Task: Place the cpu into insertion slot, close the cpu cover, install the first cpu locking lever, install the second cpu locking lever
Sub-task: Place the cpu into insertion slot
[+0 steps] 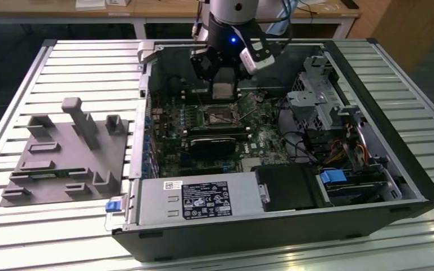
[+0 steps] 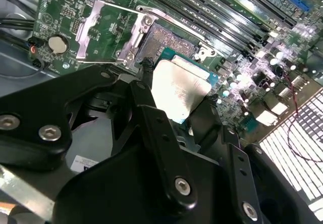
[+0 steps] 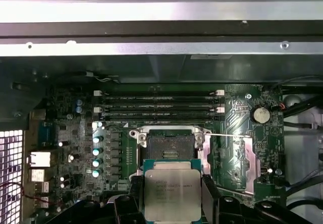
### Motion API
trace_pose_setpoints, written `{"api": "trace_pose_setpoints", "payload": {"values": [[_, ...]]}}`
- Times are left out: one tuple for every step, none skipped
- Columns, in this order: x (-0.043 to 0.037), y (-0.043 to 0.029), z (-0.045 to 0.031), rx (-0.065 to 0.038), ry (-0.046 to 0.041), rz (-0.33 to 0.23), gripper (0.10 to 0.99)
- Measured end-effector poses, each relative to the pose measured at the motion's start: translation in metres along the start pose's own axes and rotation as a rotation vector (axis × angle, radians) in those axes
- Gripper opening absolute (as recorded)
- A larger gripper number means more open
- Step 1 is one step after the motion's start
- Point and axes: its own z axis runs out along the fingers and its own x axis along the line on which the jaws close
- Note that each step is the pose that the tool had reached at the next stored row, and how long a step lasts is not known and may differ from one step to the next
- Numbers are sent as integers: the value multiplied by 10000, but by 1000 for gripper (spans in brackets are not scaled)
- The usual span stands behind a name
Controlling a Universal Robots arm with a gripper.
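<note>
The small flat square cpu with a silvery-beige metal top (image 3: 172,191) is pinched by two opposite edges between the jaws of the black gripper (image 3: 172,206). It is held over the green circuit board (image 3: 237,108), just beside the square dark insertion slot with a grey metal rim (image 3: 169,144) and not yet seated in it. The thin grey metal cpu cover (image 2: 108,30) lies flipped open beside the slot.

I judge the chip light, stiff and delicate on its underside, so its bare edges are the right place to hold it. Fine print marks its top. A white label (image 1: 205,199) sits on the grey power supply box (image 1: 156,206).
</note>
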Motion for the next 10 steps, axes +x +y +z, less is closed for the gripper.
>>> {"api": "trace_pose_setpoints", "payload": {"values": [[0,-1,18,0,0,6,537],[-1,-3,35,0,-2,24,537],[-1,-4,46,-2,-8,92,537],[0,-4,55,-4,-20,266,537],[-1,-5,62,-7,-33,441,537],[-1,-5,68,-10,-46,618,537],[-1,-6,74,-13,-59,798,537],[-1,-6,77,-14,-73,983,537],[-1,-6,80,-15,-85,1162,537],[-1,-6,82,-18,-98,1342,537]]}}
